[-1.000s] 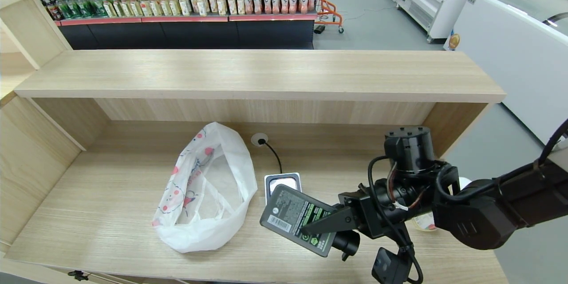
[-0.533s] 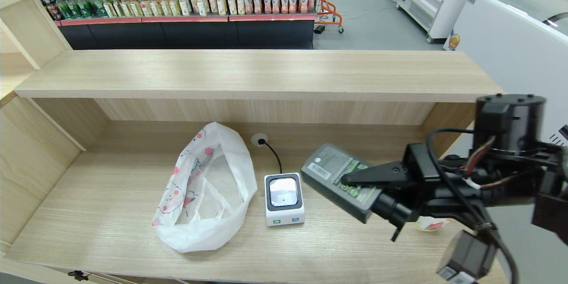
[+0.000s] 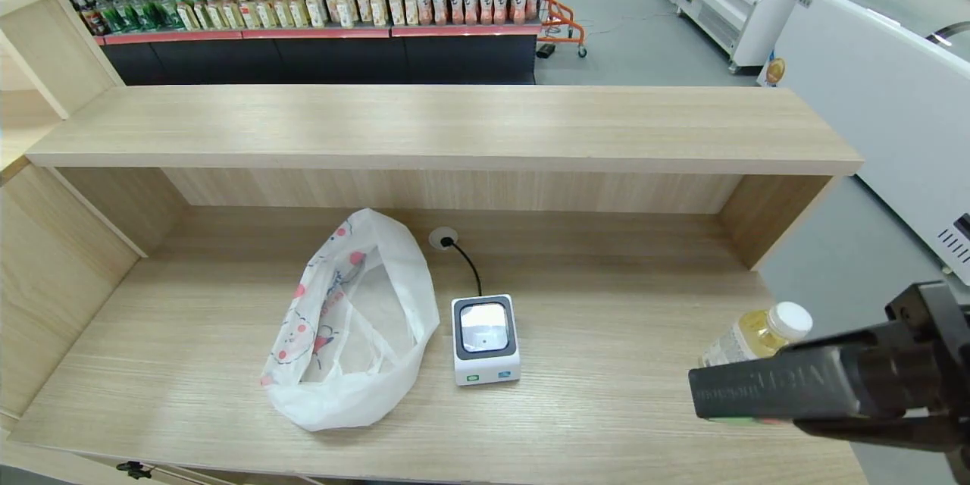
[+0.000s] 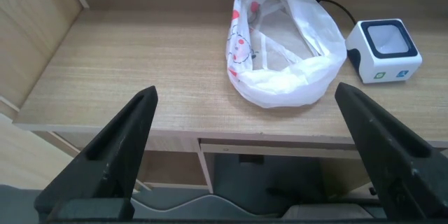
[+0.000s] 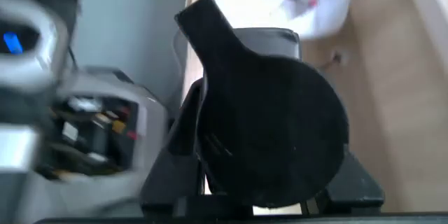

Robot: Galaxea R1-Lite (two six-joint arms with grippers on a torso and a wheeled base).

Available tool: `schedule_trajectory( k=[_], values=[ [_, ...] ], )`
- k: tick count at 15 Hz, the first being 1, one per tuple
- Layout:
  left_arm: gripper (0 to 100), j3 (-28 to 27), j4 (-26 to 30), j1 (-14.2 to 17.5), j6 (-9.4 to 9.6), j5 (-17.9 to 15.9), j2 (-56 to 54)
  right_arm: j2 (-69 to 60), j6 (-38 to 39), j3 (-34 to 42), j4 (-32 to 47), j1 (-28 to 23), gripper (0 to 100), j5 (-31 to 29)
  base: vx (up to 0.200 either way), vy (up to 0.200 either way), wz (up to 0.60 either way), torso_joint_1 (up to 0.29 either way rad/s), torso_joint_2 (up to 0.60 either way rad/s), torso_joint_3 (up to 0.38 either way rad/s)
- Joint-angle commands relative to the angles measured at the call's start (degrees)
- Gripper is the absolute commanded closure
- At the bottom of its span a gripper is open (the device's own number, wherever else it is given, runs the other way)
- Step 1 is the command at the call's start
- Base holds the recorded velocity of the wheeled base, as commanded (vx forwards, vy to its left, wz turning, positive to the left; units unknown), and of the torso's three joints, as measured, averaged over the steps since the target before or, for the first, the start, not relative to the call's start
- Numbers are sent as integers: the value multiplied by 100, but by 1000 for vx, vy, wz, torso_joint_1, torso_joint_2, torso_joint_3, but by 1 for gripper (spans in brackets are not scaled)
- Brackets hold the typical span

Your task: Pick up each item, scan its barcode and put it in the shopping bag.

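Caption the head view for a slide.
Shopping bag and scanner side by side on the counter; dark pack held at right, near a bottle.

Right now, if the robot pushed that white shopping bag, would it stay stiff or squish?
Probably squish: the shopping bag is thin, see-through plastic, slumped in folds on the counter. It looks empty, so it is likely light and easy to slide.

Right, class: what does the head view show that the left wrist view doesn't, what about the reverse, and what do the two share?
The head view adds the dark box held in the right hand, the white-capped bottle standing behind it, and the drink shelves across the aisle. The left wrist view adds the left hand, its fingers wide apart. Shared: the shopping bag, the scanner beside it and the wooden counter.
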Motion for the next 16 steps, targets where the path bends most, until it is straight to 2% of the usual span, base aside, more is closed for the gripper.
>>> schedule_trajectory(
  k=[1, 2, 3, 4, 5, 7, 9, 11, 16],
  values=[
    [0, 0, -2, 0, -1, 0, -2, -377, 2843, -707, -352, -193, 100, -60, 0, 0, 0, 0, 0, 0],
    [0, 0, -2, 0, -1, 0, -2, -368, 3722, -654, -634, -184, 100, -148, 0, 0, 0, 0, 0, 0],
    [0, 0, -2, 0, -1, 0, -2, -333, 5471, -320, -1434, -193, 100, -367, 0, 0, 0, 0, 0, 0],
    [0, 0, -2, 0, -1, 0, -2, -280, 6649, 181, -2339, -210, 100, -552, 0, 0, 0, 0, 0, 0],
    [0, 0, -2, 0, -1, 0, -2, -175, 7510, 717, -3235, -210, 100, -912, 0, 0, 0, 0, 0, 0],
    [0, 0, -2, 0, -1, 0, -2, 1, 8662, 1385, -4492, -140, 100, -1598, 0, 0, 0, 0, 0, 0],
    [0, 0, -2, 0, -1, 0, -2, -34, 9189, 1499, -4650, 194, 100, -2064, 0, 0, 0, 0, 0, 0],
    [0, 0, -2, 0, -9, 0, -2, -122, 9207, 1684, -4668, 414, 100, -2363, 0, 0, 0, 0, 0, 0],
    [0, 0, -2, 0, -1, 0, -2, -412, 9215, 2018, -4659, 422, 100, -2363, 0, 0, 0, 0, 0, 0]
  ],
)
